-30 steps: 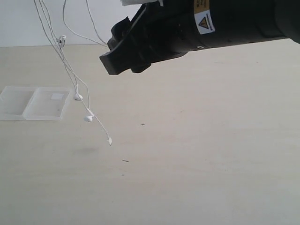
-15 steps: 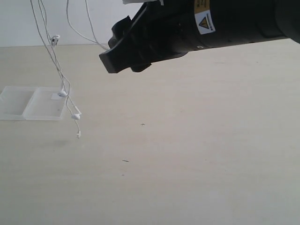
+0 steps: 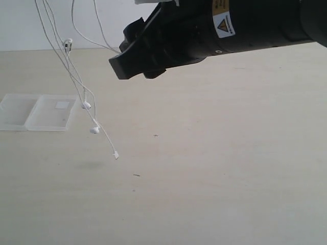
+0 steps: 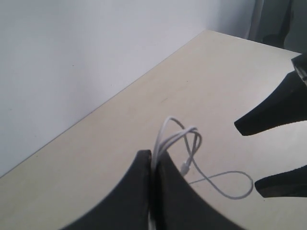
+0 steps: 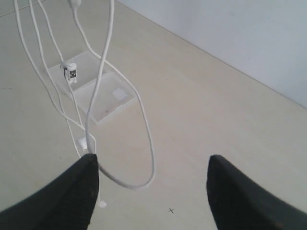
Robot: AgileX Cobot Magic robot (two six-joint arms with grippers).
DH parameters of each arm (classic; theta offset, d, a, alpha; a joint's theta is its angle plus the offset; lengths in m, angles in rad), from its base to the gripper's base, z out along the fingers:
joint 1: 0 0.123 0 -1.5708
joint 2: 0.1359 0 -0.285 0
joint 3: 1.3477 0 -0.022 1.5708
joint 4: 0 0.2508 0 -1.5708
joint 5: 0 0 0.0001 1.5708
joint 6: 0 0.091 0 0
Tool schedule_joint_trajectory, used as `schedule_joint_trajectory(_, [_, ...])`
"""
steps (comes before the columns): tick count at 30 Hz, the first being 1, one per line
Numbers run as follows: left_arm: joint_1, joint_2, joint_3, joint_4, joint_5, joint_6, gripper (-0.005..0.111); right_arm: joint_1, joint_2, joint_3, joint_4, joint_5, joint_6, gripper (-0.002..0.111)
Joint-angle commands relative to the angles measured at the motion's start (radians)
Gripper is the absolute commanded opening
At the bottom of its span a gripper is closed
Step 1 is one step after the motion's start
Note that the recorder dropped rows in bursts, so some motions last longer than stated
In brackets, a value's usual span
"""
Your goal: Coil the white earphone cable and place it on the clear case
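Swinging back to the right, the loose end of the white earphone cable [image 5: 104, 60] is not hanging over the clear case [image 3: 38, 112]; half a second ago it was dangling just off the case's near corner. The plug [image 3: 116, 154] is now trailing out beyond it, over bare table [image 3: 230, 178].

From where I am standing, the cable is hanging in the air in several long strands. The earbuds [image 3: 87, 105] are swaying just beside the case, not on it. The left gripper [image 4: 152, 155] is pinching a small bunch of loops between fully closed fingers. The right gripper [image 5: 152, 160] is standing wide apart and gripping nothing, with one slack loop drooping beside its finger.

I see trouble coming from that swing. While the strands are still moving like a pendulum, the right jaws are likely to close on air, or on one strand rather than the whole bundle. If lowered mid-swing, the tail could be dropping onto the table beside the case. The left pinch is holding thin, slippery wire, so a tug from the other arm could be pulling loops free. A swinging earbud could also be catching the light case and dragging it.
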Motion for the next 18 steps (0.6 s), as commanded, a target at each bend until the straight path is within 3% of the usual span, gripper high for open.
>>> schedule_joint_trajectory(1, [0.002,-0.002,-0.009,-0.012,-0.008,-0.004,0.000,-0.002,-0.006,0.002,-0.011,0.000,0.005,0.062])
schedule_joint_trajectory(18, [0.002,-0.002,-0.009,-0.012,-0.008,-0.008,0.000,-0.002,-0.006,0.002,-0.013,0.007,0.007,0.062])
